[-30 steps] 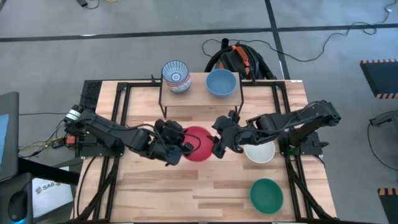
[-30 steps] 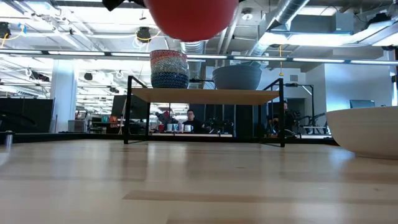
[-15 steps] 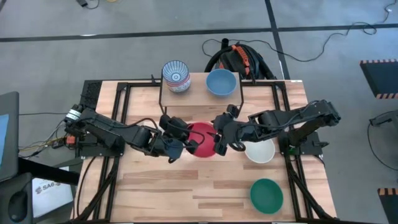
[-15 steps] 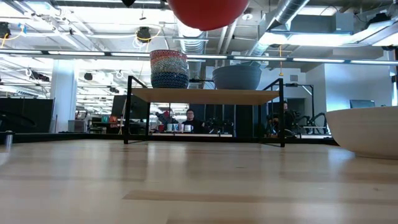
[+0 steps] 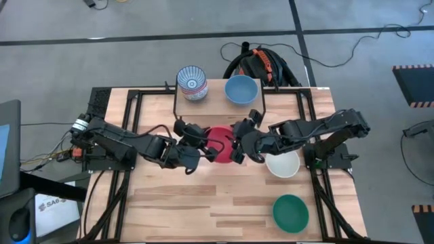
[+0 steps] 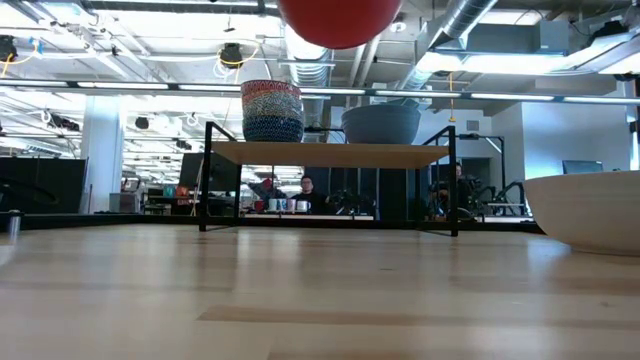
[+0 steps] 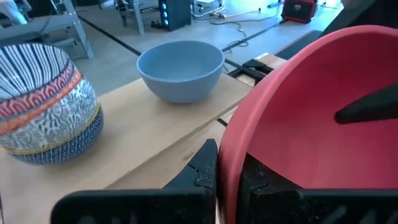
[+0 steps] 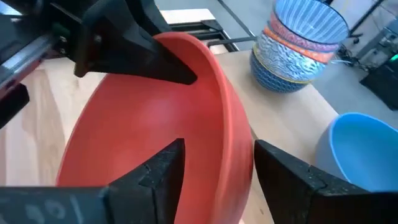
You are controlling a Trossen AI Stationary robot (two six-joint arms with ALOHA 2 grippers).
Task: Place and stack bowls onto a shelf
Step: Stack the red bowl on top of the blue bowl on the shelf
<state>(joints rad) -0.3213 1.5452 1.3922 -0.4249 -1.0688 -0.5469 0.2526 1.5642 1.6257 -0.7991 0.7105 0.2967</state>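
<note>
Red bowl [image 5: 218, 144] had drifted toward the worktop's far edge — nearly at the shelf [image 5: 218, 102] now, left gripper [image 5: 196, 150] pinching its rim, right gripper [image 5: 237, 146] fingers straddling the opposite rim — placing looked close.

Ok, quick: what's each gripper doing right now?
Left gripper: shut on the red bowl, at its rim.
Right gripper: fingers straddle the opposite rim; half open; whether it is closing cannot be told.
</note>
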